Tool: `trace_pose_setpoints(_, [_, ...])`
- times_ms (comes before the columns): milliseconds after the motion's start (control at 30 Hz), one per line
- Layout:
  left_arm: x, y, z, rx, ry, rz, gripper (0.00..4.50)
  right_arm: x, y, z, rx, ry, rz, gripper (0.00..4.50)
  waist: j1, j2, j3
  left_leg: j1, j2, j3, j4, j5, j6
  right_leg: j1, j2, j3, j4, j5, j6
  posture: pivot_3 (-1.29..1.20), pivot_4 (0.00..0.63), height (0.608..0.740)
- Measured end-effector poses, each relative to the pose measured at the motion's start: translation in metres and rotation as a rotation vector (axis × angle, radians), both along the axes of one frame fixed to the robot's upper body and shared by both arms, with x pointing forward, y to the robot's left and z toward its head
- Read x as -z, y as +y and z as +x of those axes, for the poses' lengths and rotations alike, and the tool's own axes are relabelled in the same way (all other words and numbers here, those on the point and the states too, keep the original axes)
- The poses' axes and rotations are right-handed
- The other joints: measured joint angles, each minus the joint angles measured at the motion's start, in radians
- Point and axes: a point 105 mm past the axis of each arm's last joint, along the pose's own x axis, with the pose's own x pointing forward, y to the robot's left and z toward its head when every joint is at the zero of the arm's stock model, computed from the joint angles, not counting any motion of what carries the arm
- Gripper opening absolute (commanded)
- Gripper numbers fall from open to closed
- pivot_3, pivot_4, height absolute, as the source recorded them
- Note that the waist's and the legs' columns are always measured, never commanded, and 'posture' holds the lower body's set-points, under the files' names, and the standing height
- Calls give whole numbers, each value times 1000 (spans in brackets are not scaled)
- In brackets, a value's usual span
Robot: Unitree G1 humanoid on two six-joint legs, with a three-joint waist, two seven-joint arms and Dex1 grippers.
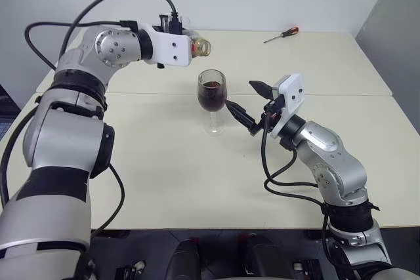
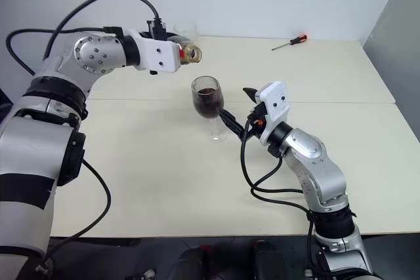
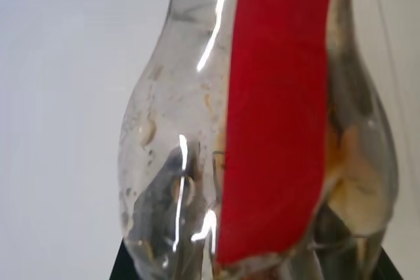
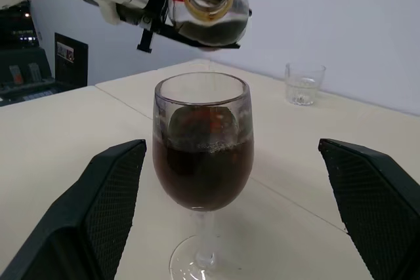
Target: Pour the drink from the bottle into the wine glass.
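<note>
Clear wine glass (image 4: pixel 202 155) stands just beyond the spread right fingers (image 4: pixel 98 208); left fingers pinch the tilted bottle (image 4: pixel 210 8).

Count: one wine glass (image 1: pixel 212 98), one bottle (image 4: pixel 210 11), one tumbler (image 4: pixel 304 84), one screwdriver (image 1: pixel 281 34) near far desk (image 1: pixel 315 70) edge. Two grippers: left (image 1: pixel 191 45), right (image 1: pixel 248 104).

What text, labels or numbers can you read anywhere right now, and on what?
None can be read.
Red label strip on the bottle held by the left pincer: plain red, no lettering shows.
Wine glass, tumbler and screwdriver: no print shows.
Dark equipment behind the table: small marks, too blurred to read.
</note>
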Motion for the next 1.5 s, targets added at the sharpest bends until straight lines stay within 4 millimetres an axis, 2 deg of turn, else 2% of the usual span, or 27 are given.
trace_pose_setpoints(167, [4,2,0,-4,59,-98,1399,0,1,0,-3,1,6,4500,0,0,0,0,0,0,0,0,0,0,0,0,0,0,0,0,150,740])
trace_pose_setpoints(333, [14,-5,4,1,144,-248,1399,-1,4,-1,-15,4,19,4500,0,0,0,0,0,0,1,0,0,0,0,0,0,0,0,0,150,740])
trace_pose_setpoints(567, [-5,-7,8,5,181,-543,1399,-6,7,-8,-49,-9,37,4500,0,0,0,0,0,-1,1,0,0,0,-1,0,1,0,0,0,150,740])
trace_pose_setpoints(700, [-4,5,11,-29,194,-696,1399,-10,10,-20,-105,-11,57,4500,-1,0,0,0,1,-1,1,0,0,0,-1,0,1,0,0,0,150,740])
trace_pose_setpoints(867, [4,37,16,-146,182,-914,1399,-4,9,-39,-182,2,26,4500,-1,0,0,0,1,-2,2,0,0,1,-2,-1,1,0,0,0,150,740])
trace_pose_setpoints(967, [8,64,15,-234,138,-1041,1399,5,6,-49,-213,7,-20,4500,-1,-1,-1,1,1,-2,2,0,0,1,-2,0,1,0,0,0,150,740])
trace_pose_setpoints(1133, [40,115,8,-425,84,-1242,1399,18,15,-61,-285,16,-62,4500,-3,-1,-1,2,2,-3,2,0,0,2,-2,0,2,0,0,0,150,740])
trace_pose_setpoints(1300, [74,173,-9,-645,3,-1454,1399,24,16,-62,-290,24,-74,4500,3,-3,-3,1,3,-3,2,0,0,2,-2,-1,2,0,0,0,150,740])
trace_pose_setpoints(1400, [84,195,-20,-713,-30,-1502,1399,25,15,-61,-292,24,-71,4500,4,-5,-3,2,2,-4,2,0,0,3,-3,-1,1,0,0,0,150,740])
trace_pose_setpoints(1500, [104,203,-26,-764,-4,-1502,1399,27,16,-57,-287,41,-61,4500,10,-5,-4,2,2,-5,3,0,0,5,-3,-2,1,0,0,0,150,740])
